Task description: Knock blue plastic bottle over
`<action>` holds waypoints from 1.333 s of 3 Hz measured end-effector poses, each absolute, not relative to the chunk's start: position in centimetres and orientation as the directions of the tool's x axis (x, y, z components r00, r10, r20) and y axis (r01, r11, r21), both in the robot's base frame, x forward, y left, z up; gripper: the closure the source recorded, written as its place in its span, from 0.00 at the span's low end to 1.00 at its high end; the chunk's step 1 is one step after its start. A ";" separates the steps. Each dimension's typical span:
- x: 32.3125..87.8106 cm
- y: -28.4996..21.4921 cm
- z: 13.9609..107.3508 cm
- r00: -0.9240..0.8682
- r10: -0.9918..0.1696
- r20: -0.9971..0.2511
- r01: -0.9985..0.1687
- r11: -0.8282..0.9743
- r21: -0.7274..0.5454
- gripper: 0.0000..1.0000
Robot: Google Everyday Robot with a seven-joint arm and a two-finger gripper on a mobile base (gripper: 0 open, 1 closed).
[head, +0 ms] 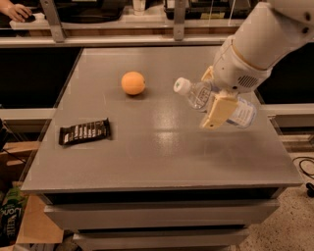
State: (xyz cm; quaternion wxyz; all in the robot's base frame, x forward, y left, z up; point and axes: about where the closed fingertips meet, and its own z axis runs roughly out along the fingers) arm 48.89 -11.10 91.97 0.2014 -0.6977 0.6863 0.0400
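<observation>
The blue plastic bottle [197, 94] is clear and ribbed with a white cap and a printed label. It leans steeply, almost lying down, over the right part of the grey table [147, 152], with its cap pointing left. My gripper [216, 110], cream-coloured at the end of the white arm [260, 44], is right against the bottle's middle and covers part of it. The orange ball [133, 83] sits apart on the table to the left.
A dark snack bar wrapper [84, 131] lies near the table's left edge. A shelf rail with metal posts [179, 22] runs behind the table. A person's hand [15, 11] is at the far top left. Boxes sit on the floor at the lower left.
</observation>
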 end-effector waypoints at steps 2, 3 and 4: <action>49.9 -10.7 89.4 0.037 -0.992 -0.119 -0.981 -0.013 -0.195 1.00; 50.1 -10.8 88.6 0.030 -0.996 -0.082 -0.984 -0.015 -0.176 0.81; 50.2 -10.6 88.0 0.025 -0.996 -0.083 -0.987 -0.012 -0.158 0.59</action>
